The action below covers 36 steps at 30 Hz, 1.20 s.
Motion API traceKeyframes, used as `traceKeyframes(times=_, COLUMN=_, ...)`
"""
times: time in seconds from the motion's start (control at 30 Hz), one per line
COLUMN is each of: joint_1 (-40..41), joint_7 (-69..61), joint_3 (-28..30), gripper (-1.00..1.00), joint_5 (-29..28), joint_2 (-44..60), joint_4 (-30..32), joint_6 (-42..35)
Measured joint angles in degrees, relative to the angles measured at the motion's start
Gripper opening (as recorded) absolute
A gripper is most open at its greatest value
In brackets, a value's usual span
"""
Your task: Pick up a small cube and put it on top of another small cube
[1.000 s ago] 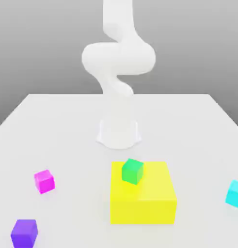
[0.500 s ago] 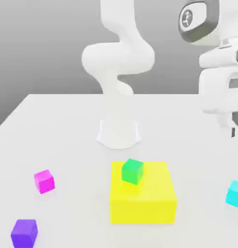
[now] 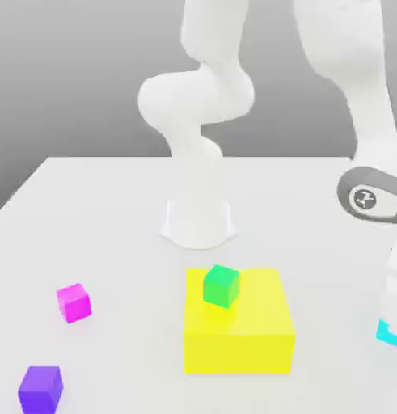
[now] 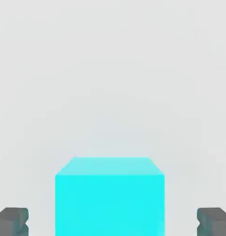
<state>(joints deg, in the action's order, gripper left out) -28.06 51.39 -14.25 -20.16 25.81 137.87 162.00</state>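
The small, plain cyan cube point(image 4: 110, 198) sits on the pale, smooth tabletop point(image 3: 120, 242), near the exterior view's right edge, between the fingers of the white two-finger gripper point(image 4: 113, 222) — these stand open, with a gap on either side of it. It looks stiff and probably light, its flat faces perhaps a little slippery. I'd take it by the two opposite upright sides, square on and about mid-height, firmly enough to stop a twist — a level hold should help it settle on the small green cube point(image 3: 221, 286) atop the big yellow block point(image 3: 238, 352).
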Motion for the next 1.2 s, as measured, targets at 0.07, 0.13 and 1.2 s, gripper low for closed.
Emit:
traceKeyframes(times=0.07, joint_1=0.01, joint_7=0.02, joint_3=-0.01, gripper=-1.00, joint_5=-0.02, joint_2=0.00, joint_4=0.00, joint_6=0.01)
traceKeyframes(times=0.13, joint_1=0.01, joint_7=0.06, joint_3=-0.02, gripper=-1.00, joint_5=-0.06, joint_2=0.00, joint_4=0.00, joint_6=0.02)
traceKeyframes(times=1.2, joint_1=24.28, joint_7=-5.54, joint_3=11.03, gripper=-1.00, joint_5=22.30, joint_2=-46.63, joint_4=27.14, joint_6=-17.81)
